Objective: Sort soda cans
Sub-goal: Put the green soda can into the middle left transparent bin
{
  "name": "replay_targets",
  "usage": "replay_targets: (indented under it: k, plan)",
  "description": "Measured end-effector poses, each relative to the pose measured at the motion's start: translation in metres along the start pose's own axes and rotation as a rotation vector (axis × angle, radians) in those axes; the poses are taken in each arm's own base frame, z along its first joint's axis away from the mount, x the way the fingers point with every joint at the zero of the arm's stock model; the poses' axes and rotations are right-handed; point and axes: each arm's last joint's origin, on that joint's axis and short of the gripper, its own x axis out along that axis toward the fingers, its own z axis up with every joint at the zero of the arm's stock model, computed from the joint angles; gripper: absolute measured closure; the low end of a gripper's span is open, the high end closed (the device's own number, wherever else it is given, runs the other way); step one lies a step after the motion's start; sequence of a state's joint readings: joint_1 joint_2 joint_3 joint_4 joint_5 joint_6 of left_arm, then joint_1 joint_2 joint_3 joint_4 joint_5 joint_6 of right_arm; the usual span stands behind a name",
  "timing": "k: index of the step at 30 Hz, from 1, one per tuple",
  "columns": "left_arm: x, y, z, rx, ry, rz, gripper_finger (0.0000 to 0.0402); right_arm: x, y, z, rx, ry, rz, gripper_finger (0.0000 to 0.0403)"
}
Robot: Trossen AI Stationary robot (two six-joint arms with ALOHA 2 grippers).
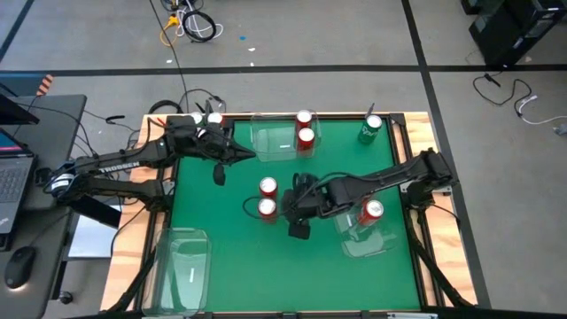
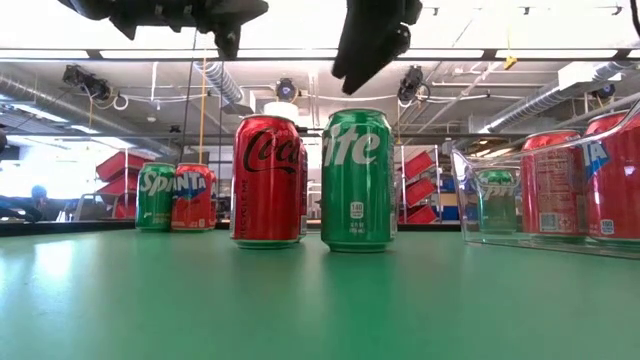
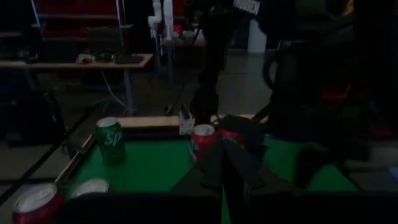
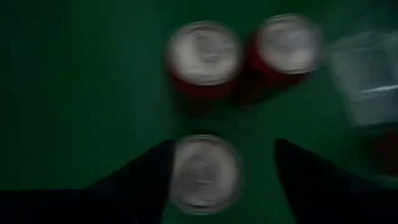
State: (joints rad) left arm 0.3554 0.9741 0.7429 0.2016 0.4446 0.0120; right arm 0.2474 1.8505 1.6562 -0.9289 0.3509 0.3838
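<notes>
Soda cans stand in several places on the green table. The right gripper hangs above a can whose silver top shows between its two dark fingers; the fingers are spread wide, one on each side (I cannot tell if they touch it). Just beyond the fingertips stand two red cans side by side. Another red can sits in a clear tray behind this gripper's arm. The left gripper waits raised at the far side, its fingers close together, near a tray with two red cans. A green can stands in the far corner.
</notes>
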Motion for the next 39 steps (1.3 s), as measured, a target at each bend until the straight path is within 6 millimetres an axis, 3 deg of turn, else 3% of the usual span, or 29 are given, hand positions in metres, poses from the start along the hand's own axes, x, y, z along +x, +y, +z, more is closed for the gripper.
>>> replay_targets:
  k: [5,7,14,21,30,39]
  plan:
    - [0.002,-0.003,0.000,0.003,-0.005,-0.017,0.0394,0.004,-0.010,-0.016,-0.040,0.031,-0.219,0.0343]
    - [0.002,-0.005,-0.001,-0.003,0.008,-0.024,0.0394,0.005,-0.015,-0.024,-0.027,0.013,-0.260,0.0386]
    - [0.003,-0.008,-0.003,-0.023,0.030,-0.038,0.0399,-0.004,-0.029,-0.047,0.044,-0.198,-0.194,0.0398]
    - [0.013,-0.010,0.008,-0.037,0.281,-0.016,0.0400,-0.011,-0.051,-0.077,0.027,-0.456,0.018,0.0402]
    - [0.069,-0.022,0.020,-0.009,0.585,0.010,0.0397,-0.025,-0.093,-0.108,0.052,-0.641,-0.025,0.0402]
    - [0.128,-0.050,0.032,0.030,0.813,-0.043,0.0392,-0.037,-0.112,-0.122,0.001,-0.681,-0.087,0.0403]
